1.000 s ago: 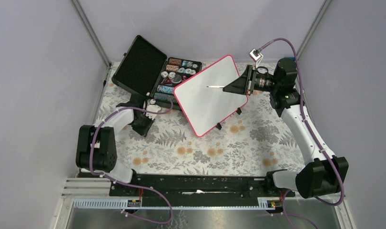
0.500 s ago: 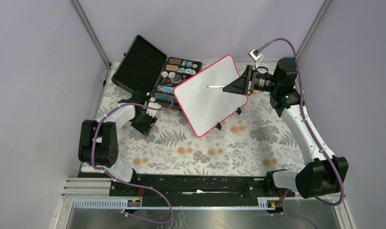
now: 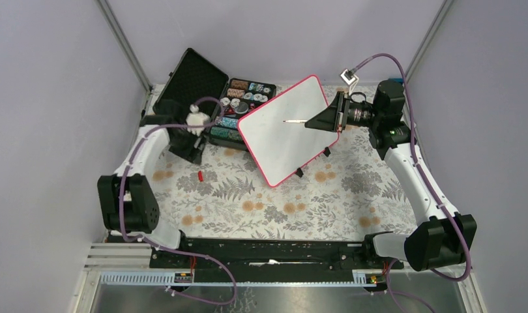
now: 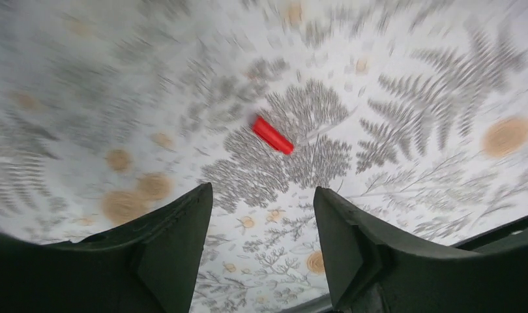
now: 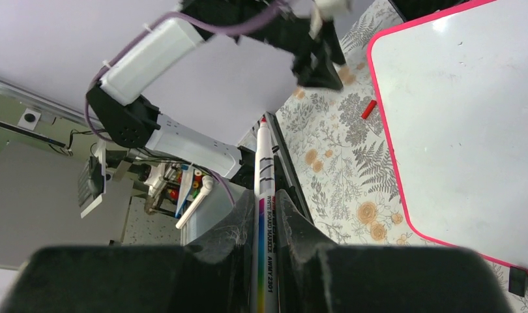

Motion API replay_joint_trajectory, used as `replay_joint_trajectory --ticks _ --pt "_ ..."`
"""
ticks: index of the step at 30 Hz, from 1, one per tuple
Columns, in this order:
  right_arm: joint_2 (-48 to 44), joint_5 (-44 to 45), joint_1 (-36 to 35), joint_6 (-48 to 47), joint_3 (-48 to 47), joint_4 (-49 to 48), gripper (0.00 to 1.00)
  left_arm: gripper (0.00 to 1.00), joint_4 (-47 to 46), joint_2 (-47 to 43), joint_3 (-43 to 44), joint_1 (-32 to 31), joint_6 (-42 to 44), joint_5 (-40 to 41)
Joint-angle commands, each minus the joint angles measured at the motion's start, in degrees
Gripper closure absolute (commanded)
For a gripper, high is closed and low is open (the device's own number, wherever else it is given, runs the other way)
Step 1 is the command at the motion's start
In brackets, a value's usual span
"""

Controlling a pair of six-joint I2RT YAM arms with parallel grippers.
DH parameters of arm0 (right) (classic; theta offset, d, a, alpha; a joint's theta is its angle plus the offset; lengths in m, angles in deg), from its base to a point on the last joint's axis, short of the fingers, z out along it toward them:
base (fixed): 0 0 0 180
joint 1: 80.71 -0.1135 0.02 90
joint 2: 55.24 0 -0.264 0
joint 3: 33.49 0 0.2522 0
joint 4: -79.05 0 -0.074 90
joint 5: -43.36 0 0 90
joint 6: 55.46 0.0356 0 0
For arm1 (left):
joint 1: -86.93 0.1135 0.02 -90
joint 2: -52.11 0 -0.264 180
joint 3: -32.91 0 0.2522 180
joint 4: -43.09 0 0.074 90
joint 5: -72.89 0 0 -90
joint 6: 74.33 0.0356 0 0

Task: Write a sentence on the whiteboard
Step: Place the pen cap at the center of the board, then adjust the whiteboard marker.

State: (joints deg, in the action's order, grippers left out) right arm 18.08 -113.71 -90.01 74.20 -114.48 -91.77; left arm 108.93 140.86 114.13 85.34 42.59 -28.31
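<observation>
The whiteboard (image 3: pixel 281 140), white with a pink-red rim, stands tilted on small black feet at the table's middle back. It also shows in the right wrist view (image 5: pixel 457 117). No red strokes of the sentence show on its face. My right gripper (image 3: pixel 315 122) is shut on a whiteboard marker (image 5: pixel 261 156), and the marker's red tip (image 3: pixel 285 121) hangs over the board's upper middle. My left gripper (image 3: pixel 193 154) is open and empty, raised above the cloth left of the board. A small red marker cap (image 4: pixel 272 134) lies on the cloth below it, and also shows in the top view (image 3: pixel 201 175).
An open black foam-lined case (image 3: pixel 196 88) with poker chips (image 3: pixel 245 94) lies at the back left, touching the board's left edge and right behind my left gripper. A floral cloth (image 3: pixel 300 202) covers the table. Grey walls close in both sides.
My left gripper has lifted and swung back toward the case, uncovering the red cap on the cloth where it had been. The right gripper and marker have barely shifted.
</observation>
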Motion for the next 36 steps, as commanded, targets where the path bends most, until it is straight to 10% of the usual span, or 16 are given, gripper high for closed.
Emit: replay_joint_trajectory --ticks 1,9,18,30,36 --pt "-0.6 -0.1 -0.7 -2.1 -0.9 0.0 1.0 0.34 5.1 -8.0 15.8 6.8 -0.7 -18.6" --pt "1.4 1.5 -8.5 -1.2 -1.2 -2.3 1.0 0.25 -9.3 -14.9 23.0 1.5 -23.1 -50.1" --pt "2.3 0.5 -15.6 -6.2 -1.3 1.0 1.0 0.26 -16.7 -14.0 21.1 -19.5 -26.7 -48.9" --pt "1.9 -0.8 -16.1 -5.2 -0.5 -0.3 1.0 0.39 -26.7 -12.7 12.1 -25.0 -38.7 -53.4" --pt "2.0 -1.2 -16.2 -5.2 -0.1 -0.4 1.0 0.64 -26.9 -12.5 11.7 -26.0 -38.9 -54.8"
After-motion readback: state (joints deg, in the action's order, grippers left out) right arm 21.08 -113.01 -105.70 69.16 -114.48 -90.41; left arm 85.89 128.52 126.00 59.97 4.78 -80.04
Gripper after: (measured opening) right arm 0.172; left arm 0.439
